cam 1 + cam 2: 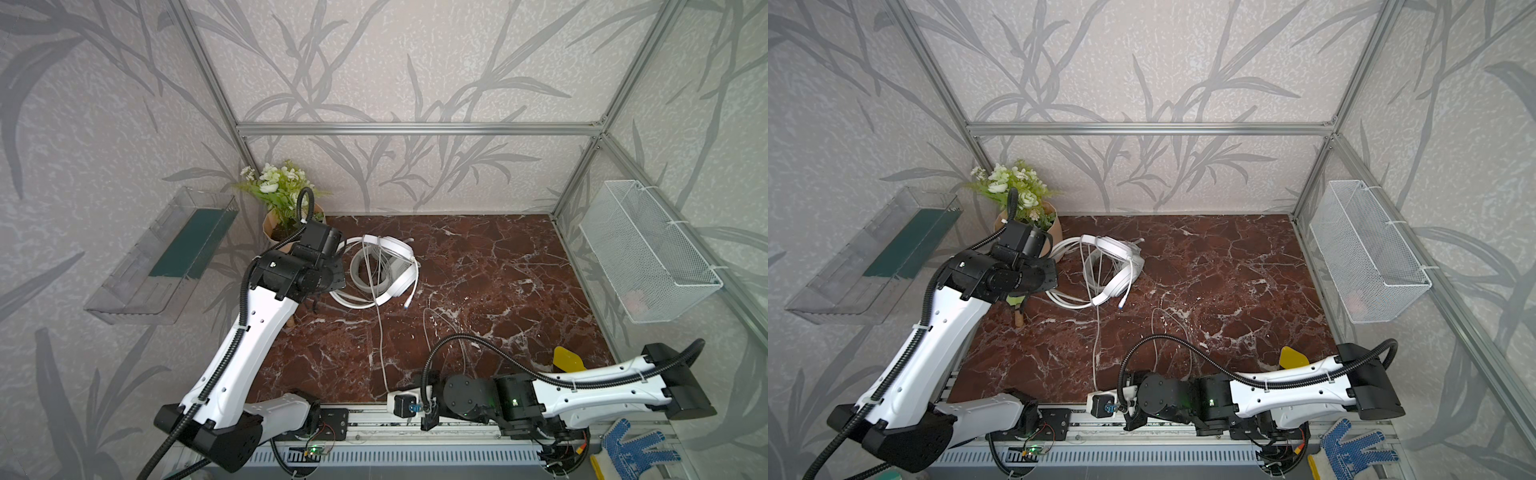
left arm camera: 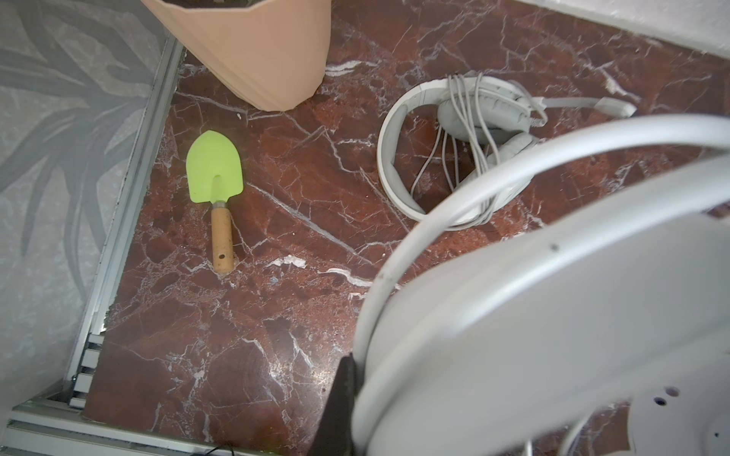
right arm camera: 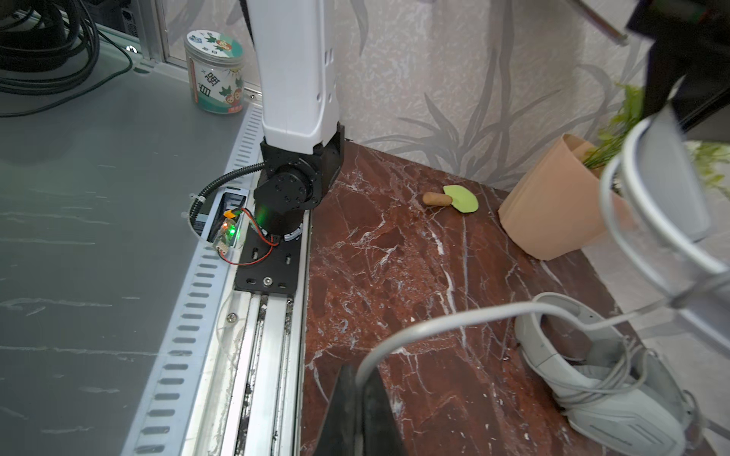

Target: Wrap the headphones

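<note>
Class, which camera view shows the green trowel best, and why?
The left wrist view: the green trowel lies whole and unobstructed, blade and wooden handle both clear. The right wrist view shows it small and distant. In both top views the left arm hides most of it.

Red-brown marble tabletop (image 1: 519, 257), white veins. Behind it & on both sides: walls (image 1: 415, 62) w/ grey leaf-print paper, set in an alu frame (image 1: 415, 129). Left of tabletop, clear plastic shelf (image 1: 124, 291) on the wall; right of it, white wire basket (image 1: 648, 249). Along tabletop's front edge, grey slotted cable duct (image 1: 395, 457). Light soft, even.
</note>
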{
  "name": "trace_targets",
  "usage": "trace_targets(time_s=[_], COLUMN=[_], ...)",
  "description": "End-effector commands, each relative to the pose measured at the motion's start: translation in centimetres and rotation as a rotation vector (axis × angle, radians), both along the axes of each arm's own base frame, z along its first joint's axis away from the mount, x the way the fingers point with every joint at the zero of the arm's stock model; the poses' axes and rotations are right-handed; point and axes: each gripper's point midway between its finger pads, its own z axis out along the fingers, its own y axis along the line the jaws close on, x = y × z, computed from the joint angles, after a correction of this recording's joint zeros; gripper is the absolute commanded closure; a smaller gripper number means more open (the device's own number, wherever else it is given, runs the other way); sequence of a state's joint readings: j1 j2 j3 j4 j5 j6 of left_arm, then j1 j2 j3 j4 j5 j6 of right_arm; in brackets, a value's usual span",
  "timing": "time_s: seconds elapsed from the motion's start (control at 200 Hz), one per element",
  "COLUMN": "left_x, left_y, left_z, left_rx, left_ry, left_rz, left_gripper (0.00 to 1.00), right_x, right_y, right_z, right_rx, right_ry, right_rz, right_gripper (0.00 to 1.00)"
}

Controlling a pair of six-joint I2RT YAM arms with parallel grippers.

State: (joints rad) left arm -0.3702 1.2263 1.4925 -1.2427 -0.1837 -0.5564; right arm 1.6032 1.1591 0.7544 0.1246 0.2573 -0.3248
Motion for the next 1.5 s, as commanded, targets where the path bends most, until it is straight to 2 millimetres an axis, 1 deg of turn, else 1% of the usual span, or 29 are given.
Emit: trace_targets(time_s=[0.0, 0.09, 0.17, 0.245, 0.315, 0.385, 0.47, 0.64, 0.765, 0.83, 0.935, 1.01, 1.09, 1.149, 1.274, 1.359, 1.494], left_x=[0.5, 0.4, 0.3, 0.3, 0.3, 0.5, 0.6, 1.0, 1.3, 1.4, 1.3, 1.1, 0.9, 0.7, 0.3, 0.0, -0.4], left_y=[0.0, -0.2, -0.4, -0.5, -0.5, -0.3, 0.0, 0.9, 1.0, 1.0, 1.4, 2.0, 2.4, 2.2, 1.6, 1.1, 0.6], left_z=[-0.2, -1.7, -2.6, -3.2, -3.4, -3.0, -2.2, -1.1, -1.3, -1.5, -1.9, -2.4, -3.7, -4.9, -7.0, -7.9, -8.6], left_rx=[-0.003, -0.004, -0.011, -0.012, -0.012, -0.024, -0.063, -0.172, -0.242, -0.242, -0.212, -0.174, -0.152, -0.145, -0.142, -0.111, -0.025], left_ry=[-0.032, 0.007, 0.027, 0.043, 0.052, 0.040, 0.021, -0.004, 0.012, 0.017, 0.022, 0.022, 0.044, 0.077, 0.132, 0.147, 0.164], left_rz=[-0.003, -0.011, -0.015, -0.005, 0.002, 0.015, 0.039, 0.103, 0.132, 0.132, 0.131, 0.135, 0.145, 0.145, 0.132, 0.108, 0.069], left_gripper=[1.00, 1.00, 1.00, 1.00, 1.00, 1.00, 1.00, 1.00, 1.00, 1.00, 1.00, 1.00, 1.00, 1.00, 1.00, 1.00, 1.00], right_x=[0.3, 0.1, 0.1, -0.2, -0.8, -1.1, -1.3, -2.6, -3.3, -3.6, -3.5, -3.5, -3.6, -3.4, -2.2, -1.1, 0.6], right_y=[-0.3, 0.0, 0.3, 0.8, 1.3, 1.5, 1.3, 1.2, 1.4, 1.5, 1.3, 0.9, 0.7, 0.7, 1.0, 1.2, 1.2], right_z=[3.2, 4.0, 4.4, 4.3, 3.3, 2.3, 1.3, -1.4, -3.6, -3.8, -2.2, 0.0, 2.1, 3.1, 4.5, 5.2, 6.7], right_rx=[0.036, 0.038, 0.032, 0.012, -0.034, -0.077, -0.086, -0.100, -0.139, -0.145, -0.118, -0.081, -0.051, -0.047, -0.057, -0.069, -0.090], right_ry=[-0.081, -0.101, -0.118, -0.116, -0.105, -0.094, -0.072, 0.028, 0.094, 0.107, 0.086, 0.058, 0.028, -0.004, -0.103, -0.182, -0.294], right_rz=[-0.002, 0.016, 0.021, 0.052, 0.091, 0.108, 0.114, 0.162, 0.179, 0.192, 0.197, 0.209, 0.227, 0.223, 0.184, 0.150, 0.094], right_gripper=[1.00, 1.00, 1.00, 1.00, 1.00, 1.00, 1.00, 1.00, 1.00, 1.00, 1.00, 1.00, 1.00, 1.00, 1.00, 1.00, 1.00])
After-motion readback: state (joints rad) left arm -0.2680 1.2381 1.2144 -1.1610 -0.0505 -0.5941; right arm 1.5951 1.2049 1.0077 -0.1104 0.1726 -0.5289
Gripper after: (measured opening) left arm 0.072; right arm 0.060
